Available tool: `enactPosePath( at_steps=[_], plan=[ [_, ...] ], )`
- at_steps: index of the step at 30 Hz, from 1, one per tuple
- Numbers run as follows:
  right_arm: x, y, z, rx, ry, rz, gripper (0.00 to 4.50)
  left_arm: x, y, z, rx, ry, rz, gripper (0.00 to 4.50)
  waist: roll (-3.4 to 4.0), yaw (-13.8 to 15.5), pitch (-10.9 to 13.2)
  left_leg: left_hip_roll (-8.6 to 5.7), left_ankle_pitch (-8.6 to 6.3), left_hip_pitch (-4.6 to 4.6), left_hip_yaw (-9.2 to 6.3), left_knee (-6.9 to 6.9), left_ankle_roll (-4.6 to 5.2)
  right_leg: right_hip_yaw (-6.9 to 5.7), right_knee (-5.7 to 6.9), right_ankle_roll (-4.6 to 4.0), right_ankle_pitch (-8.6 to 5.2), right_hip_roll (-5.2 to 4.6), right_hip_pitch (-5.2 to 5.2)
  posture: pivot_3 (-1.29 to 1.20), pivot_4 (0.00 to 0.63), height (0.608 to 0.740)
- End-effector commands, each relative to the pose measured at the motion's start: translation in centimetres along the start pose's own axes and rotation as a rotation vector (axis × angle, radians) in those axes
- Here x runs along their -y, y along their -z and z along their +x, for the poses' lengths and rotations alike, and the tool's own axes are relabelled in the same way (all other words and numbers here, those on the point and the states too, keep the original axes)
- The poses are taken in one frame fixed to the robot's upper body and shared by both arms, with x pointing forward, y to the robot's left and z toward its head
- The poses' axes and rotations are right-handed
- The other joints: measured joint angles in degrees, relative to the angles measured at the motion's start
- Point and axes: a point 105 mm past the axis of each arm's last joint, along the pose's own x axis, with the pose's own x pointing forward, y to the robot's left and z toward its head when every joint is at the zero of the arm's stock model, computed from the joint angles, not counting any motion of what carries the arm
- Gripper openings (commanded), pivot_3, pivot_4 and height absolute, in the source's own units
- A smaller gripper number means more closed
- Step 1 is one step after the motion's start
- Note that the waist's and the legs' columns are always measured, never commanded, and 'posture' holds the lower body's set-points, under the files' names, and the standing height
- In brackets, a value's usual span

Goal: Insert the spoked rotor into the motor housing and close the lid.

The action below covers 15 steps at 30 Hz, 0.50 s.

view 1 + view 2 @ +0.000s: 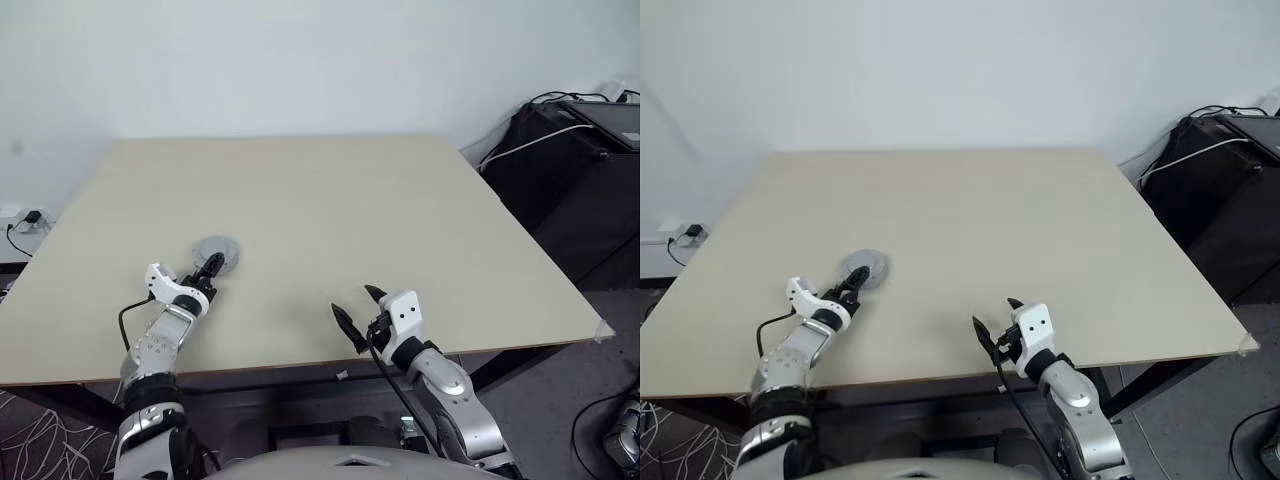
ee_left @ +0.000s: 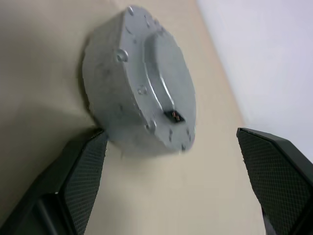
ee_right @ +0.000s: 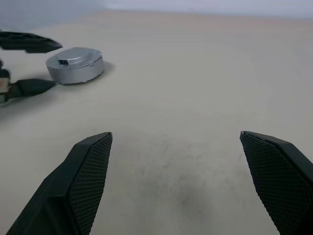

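The round grey motor housing (image 1: pixel 216 252) lies on the beige table (image 1: pixel 330 200), left of centre, with its lid (image 2: pixel 164 73) seated flat on top. The spoked rotor is hidden from view. My left gripper (image 1: pixel 210 268) is open just on the near side of the housing, its fingers (image 2: pixel 83 171) spread and one fingertip right at the housing's edge. My right gripper (image 1: pixel 353 300) is open over the table's near edge, right of centre, with nothing between its fingers. In the right wrist view the housing (image 3: pixel 75 64) sits far off, beside the left gripper's fingers (image 3: pixel 29 42).
Black equipment (image 1: pixel 585 170) with white and black cables stands beyond the table's right edge. A wall socket with a cable (image 1: pixel 28 220) sits off the left edge. The tabletop stretches bare to the far wall.
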Motion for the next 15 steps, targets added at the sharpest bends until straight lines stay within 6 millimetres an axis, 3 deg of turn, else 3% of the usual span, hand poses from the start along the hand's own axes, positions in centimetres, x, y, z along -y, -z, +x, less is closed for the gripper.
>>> enactPosePath(
  at_steps=[1,11,15],
  plan=[
    [0.3,-1.0,0.2,0.036,-0.003,-0.006,4.50,0.0,1.5,-1.2,-0.087,0.027,0.047,4.47,0.12,0.0,-0.1,0.00,-0.03,0.00,0.00,0.00,-0.05,0.00,0.00,0.01,0.00,-0.01,0.00,0.00,0.000,0.740],
    [0.2,-0.9,0.4,0.025,-0.011,-0.003,4.50,1.2,4.6,-5.1,-0.248,0.194,0.470,4.47,0.33,0.0,-0.2,0.08,-0.15,-0.04,0.08,-0.06,-0.25,0.04,0.02,0.19,-0.12,-0.21,-0.16,0.00,0.000,0.740],
    [0.2,-0.8,0.3,0.025,-0.009,-0.003,4.50,2.3,5.8,-6.3,-0.236,0.284,0.645,4.47,0.37,0.1,-0.2,0.14,-0.17,-0.08,0.19,-0.19,-0.22,0.15,-0.01,0.12,-0.12,-0.35,-0.27,0.00,0.000,0.740]
  ],
)
